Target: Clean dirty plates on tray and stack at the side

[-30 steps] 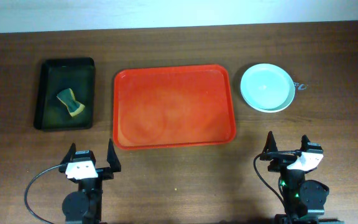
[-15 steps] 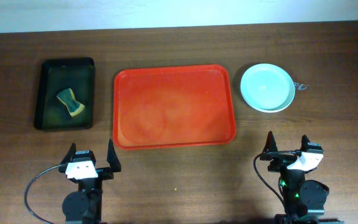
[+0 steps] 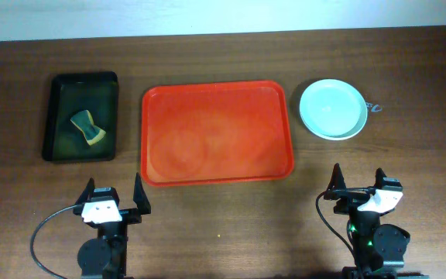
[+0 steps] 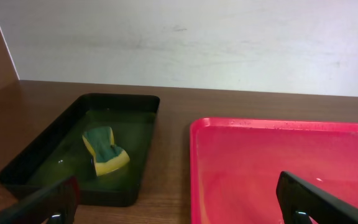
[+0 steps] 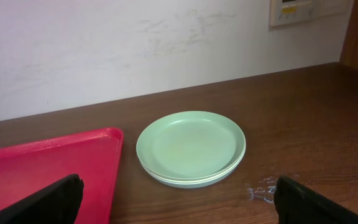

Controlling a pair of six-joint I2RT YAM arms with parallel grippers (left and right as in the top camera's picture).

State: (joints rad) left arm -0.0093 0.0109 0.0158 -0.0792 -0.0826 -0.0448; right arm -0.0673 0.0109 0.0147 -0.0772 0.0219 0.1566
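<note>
While left pincer (image 3: 114,192) and right pincer (image 3: 357,182) gape unchanged, sponge (image 3: 88,128) lies in black tray (image 3: 64,93) beyond the left, plates (image 3: 331,109) stacked beyond the right.

Left end effector (image 3: 114,187): black, white centre block, thin black cable (image 3: 42,230) looping.
Right end effector (image 3: 358,175): same colours, green light (image 3: 353,230).

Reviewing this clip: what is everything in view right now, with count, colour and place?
tray: one, red-orange, table centre, no plates on it
plates: one stack, at least two, pale mint, on the table right of the tray
black tray: one, black, left of the red-orange one
sponge: one, yellow and green, inside the black tray
water drops: a few, clear, beside the plates
table: one, dark brown wood
left gripper: black, open, near edge
right gripper: black, open, near edge
</note>
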